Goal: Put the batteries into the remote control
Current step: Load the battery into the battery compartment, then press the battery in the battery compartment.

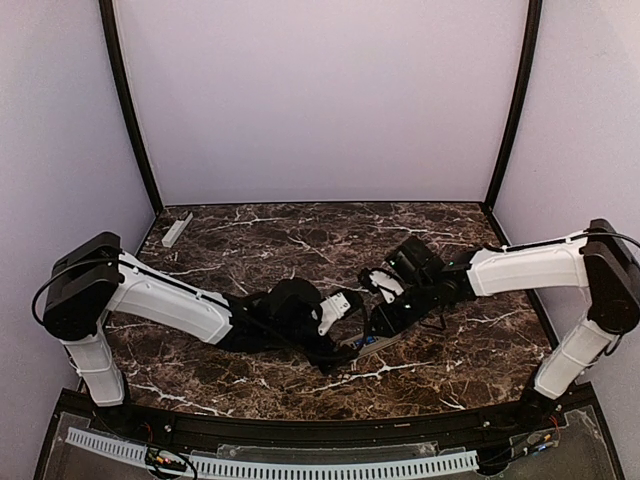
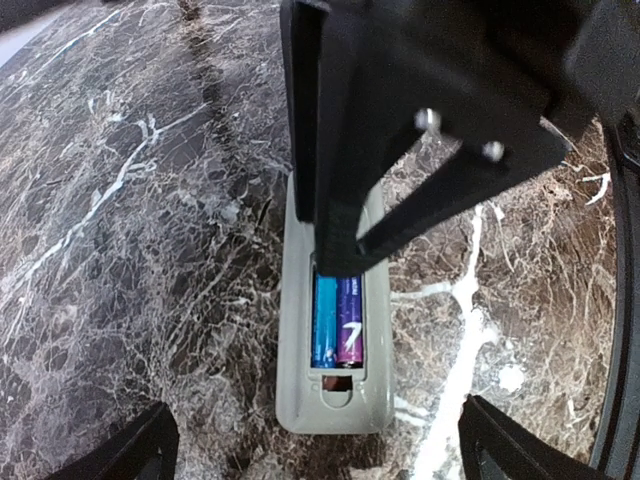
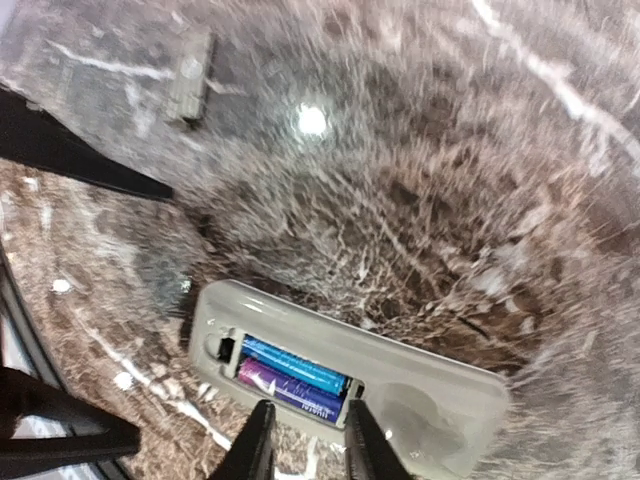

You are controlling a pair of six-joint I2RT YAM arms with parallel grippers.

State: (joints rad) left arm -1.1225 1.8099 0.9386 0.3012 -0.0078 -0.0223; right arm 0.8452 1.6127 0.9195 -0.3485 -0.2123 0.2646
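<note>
The remote control (image 2: 293, 385) lies face down on the marble, its battery bay open; buttons and display are hidden. Two batteries, one blue (image 2: 325, 322) and one purple (image 2: 350, 322), lie side by side in the bay. They also show in the right wrist view, blue (image 3: 295, 365) above purple (image 3: 290, 390), inside the remote (image 3: 440, 400). My right gripper (image 3: 308, 442) hovers over the bay's edge, fingers a narrow gap apart, nothing between them. My left gripper (image 2: 325, 450) is wide open around the remote's near end. In the top view the remote (image 1: 366, 343) sits between both grippers.
A narrow pale grey bar (image 1: 177, 229) lies at the table's far left corner; it also shows in the right wrist view (image 3: 190, 75). Black frame posts and pale walls bound the table. The two arms meet at the table's middle.
</note>
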